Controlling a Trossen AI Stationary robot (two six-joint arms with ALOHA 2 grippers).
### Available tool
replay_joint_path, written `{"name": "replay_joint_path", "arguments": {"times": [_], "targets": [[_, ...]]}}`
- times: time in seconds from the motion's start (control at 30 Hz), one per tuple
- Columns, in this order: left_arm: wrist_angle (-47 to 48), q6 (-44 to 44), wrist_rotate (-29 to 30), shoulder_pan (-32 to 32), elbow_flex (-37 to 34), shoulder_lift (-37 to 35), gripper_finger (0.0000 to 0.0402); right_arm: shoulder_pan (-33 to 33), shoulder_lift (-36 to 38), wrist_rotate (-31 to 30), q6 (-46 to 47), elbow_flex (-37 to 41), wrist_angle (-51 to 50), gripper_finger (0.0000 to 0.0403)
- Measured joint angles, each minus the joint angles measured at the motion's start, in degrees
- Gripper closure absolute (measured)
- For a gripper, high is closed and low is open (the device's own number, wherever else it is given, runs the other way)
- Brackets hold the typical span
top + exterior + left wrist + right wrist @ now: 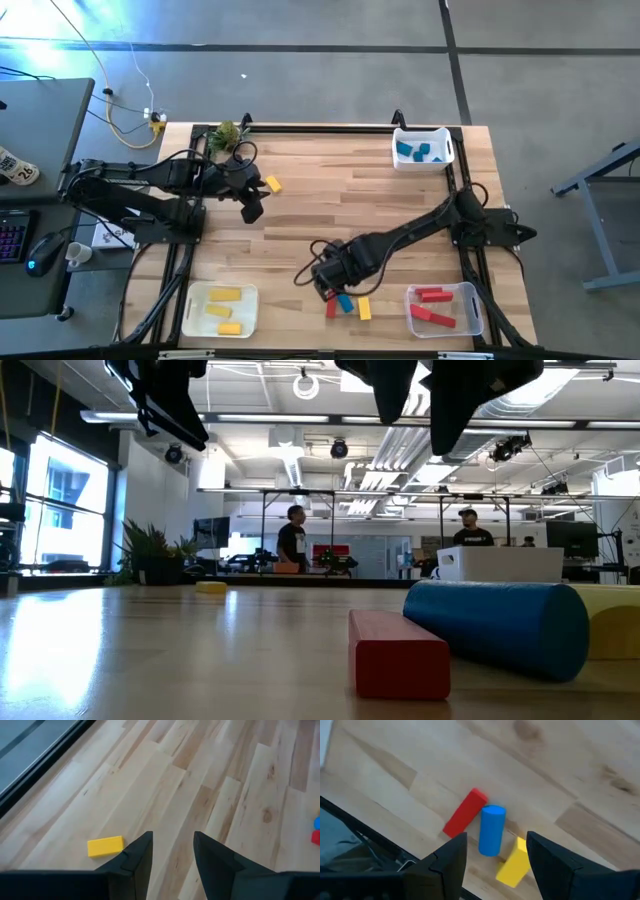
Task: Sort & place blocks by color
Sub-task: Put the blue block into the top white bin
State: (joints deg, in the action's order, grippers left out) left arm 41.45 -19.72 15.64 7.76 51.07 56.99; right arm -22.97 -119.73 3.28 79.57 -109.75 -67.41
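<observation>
Sorting was partly complete: yellow blocks (224,306), blue blocks (418,151) and red blocks (432,307) sat in corner bins. Right gripper (330,287), open and empty, hovered over three loose blocks (346,305) near the table's (400,210) front edge. Left gripper (252,211), open, hung beside a stray yellow block (272,184).

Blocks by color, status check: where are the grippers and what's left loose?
Right gripper open, empty, over red bar, blue cylinder, yellow block at near edge. Left gripper open, empty, beside lone yellow block. Nothing blocking.
</observation>
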Motion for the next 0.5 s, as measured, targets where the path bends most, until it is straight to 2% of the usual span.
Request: {"name": "replay_joint_path", "arguments": {"times": [0.5], "targets": [[-1.8,3.0,-2.1,0.9,0.0,0.0,0.0272,-3.1,-8.0,1.1,0.0,0.0,5.3,0.0212]]}}
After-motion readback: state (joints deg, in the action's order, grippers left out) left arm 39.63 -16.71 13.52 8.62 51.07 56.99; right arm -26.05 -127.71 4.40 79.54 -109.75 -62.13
